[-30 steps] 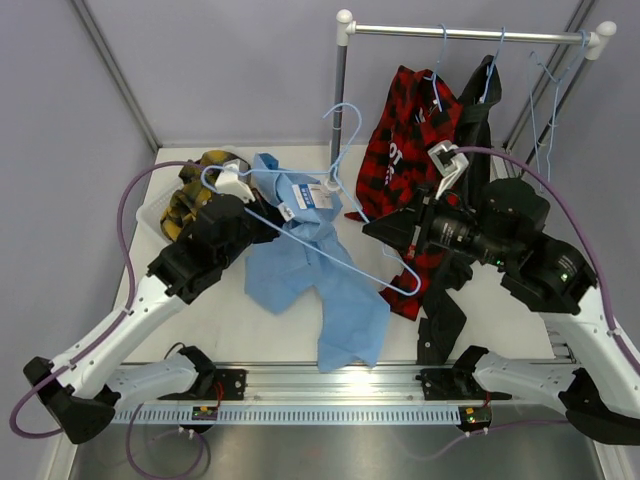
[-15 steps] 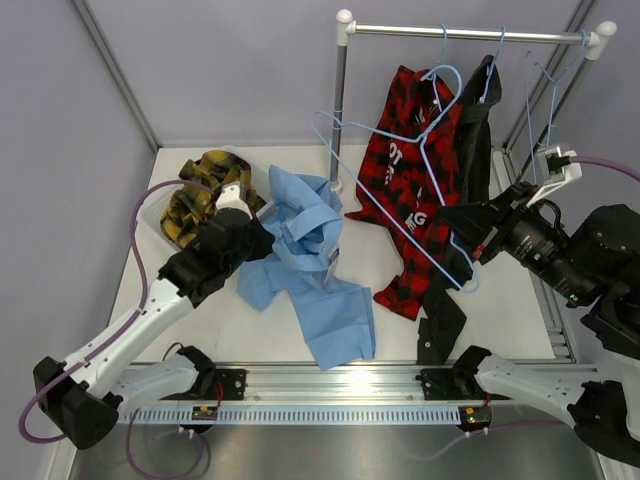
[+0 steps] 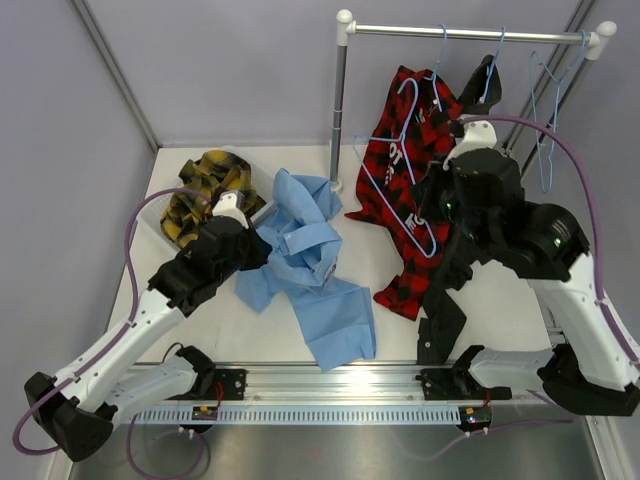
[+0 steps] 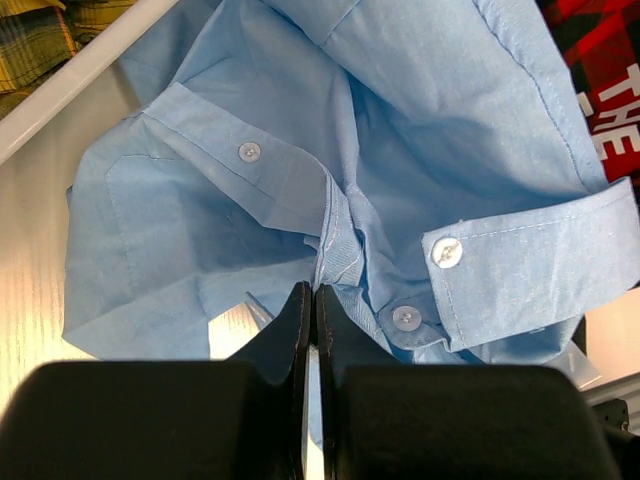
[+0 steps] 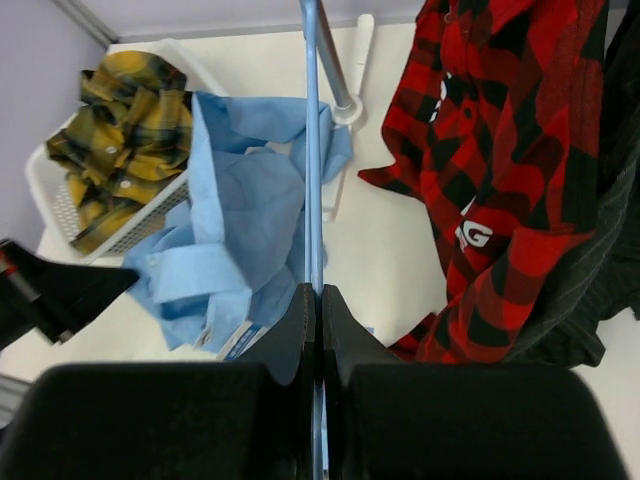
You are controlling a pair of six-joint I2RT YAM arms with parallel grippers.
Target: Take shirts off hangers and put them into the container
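The light blue shirt (image 3: 312,275) lies crumpled on the table, off its hanger. My left gripper (image 3: 257,247) is shut on a fold of the light blue shirt (image 4: 330,120), jaws (image 4: 313,292) pinching cloth near a button. My right gripper (image 3: 440,222) is shut on a pale-blue wire hanger (image 3: 395,165), held bare in front of the red plaid shirt (image 3: 392,215). The hanger (image 5: 313,150) runs straight up from the right gripper (image 5: 319,290). The yellow plaid shirt (image 3: 200,188) sits in the container (image 3: 150,215), white rim (image 5: 190,50) at the table's back left.
The red plaid shirt (image 5: 500,150) and a dark shirt (image 3: 478,95) hang from the white-capped rail (image 3: 470,33). Empty hangers (image 3: 545,110) dangle at its right end. The rail's post (image 3: 338,110) stands just behind the blue shirt.
The right arm pulled the hanger out of the blue shirt, swung it right, then brought it up before the red shirt. The blue shirt dropped to the table. The left gripper kept its hold.
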